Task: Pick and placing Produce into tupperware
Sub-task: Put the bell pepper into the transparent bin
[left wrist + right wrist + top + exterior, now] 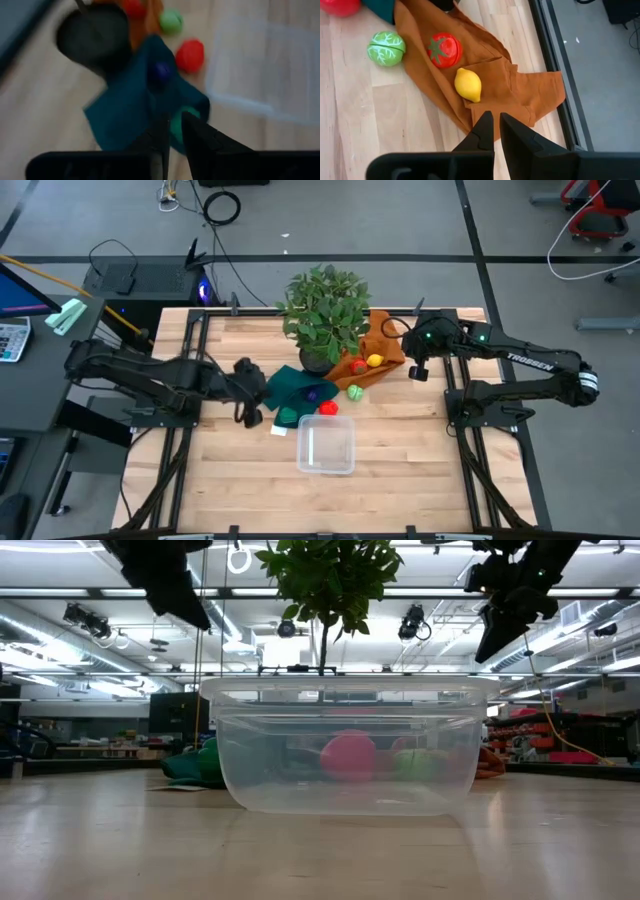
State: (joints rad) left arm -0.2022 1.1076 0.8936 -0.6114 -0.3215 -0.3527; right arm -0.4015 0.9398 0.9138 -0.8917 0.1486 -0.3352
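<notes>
The tupperware (325, 447) sits empty at the table's front. Left gripper (249, 411), fingers nearly together, holds nothing over the green cloth (300, 390); the plant (322, 310) crowds behind. Right gripper (418, 370), closed, hovers by the orange cloth (490, 80) with its lemon (468, 85) and tomato (444, 50).

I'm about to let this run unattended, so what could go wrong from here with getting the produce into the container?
The left gripper hangs over the green cloth, so its fingers could pinch fabric along with the green item at its edge. The lemon and tomato sit on rumpled orange cloth and may roll. The plant stands beside them, crowding any approach from the left.
</notes>
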